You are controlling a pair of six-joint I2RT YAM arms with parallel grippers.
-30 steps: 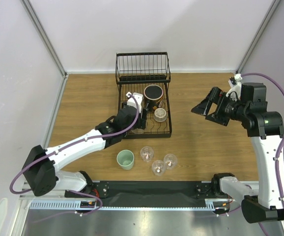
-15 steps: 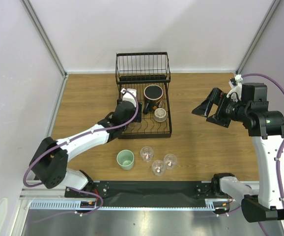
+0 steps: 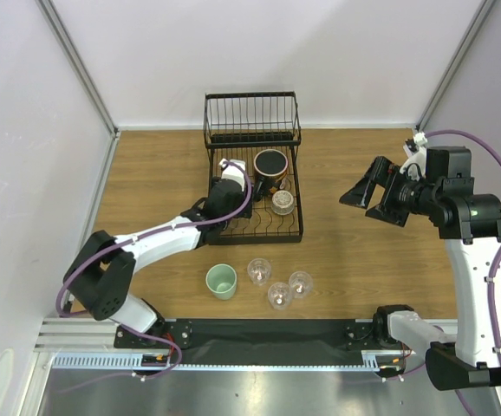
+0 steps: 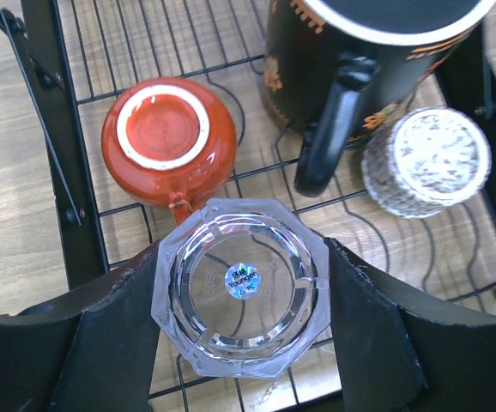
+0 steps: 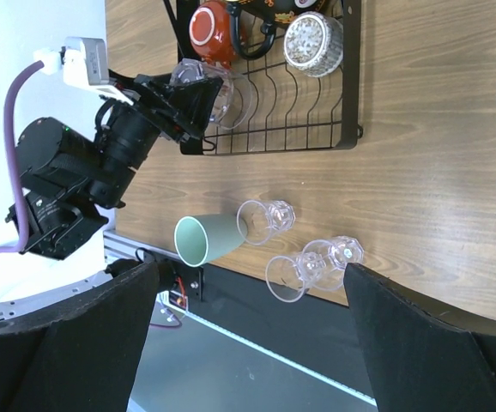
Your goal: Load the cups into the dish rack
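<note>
Clear glass shows at the centre: a faceted tumbler, base turned toward the wrist, is clenched in the left gripper over the left slots of the black wire dish rack, just near of an upturned red mug. A second ago that gripper hung higher, and its arm has since stretched farther in. The right gripper has barely moved, its jaws spread wide above the right side. A large black mug and a small speckled cup share the rack. A mint-green handleless cup and three clear tumblers wait on the near part of the brown wooden table, which is enclosed by white walls.
</note>
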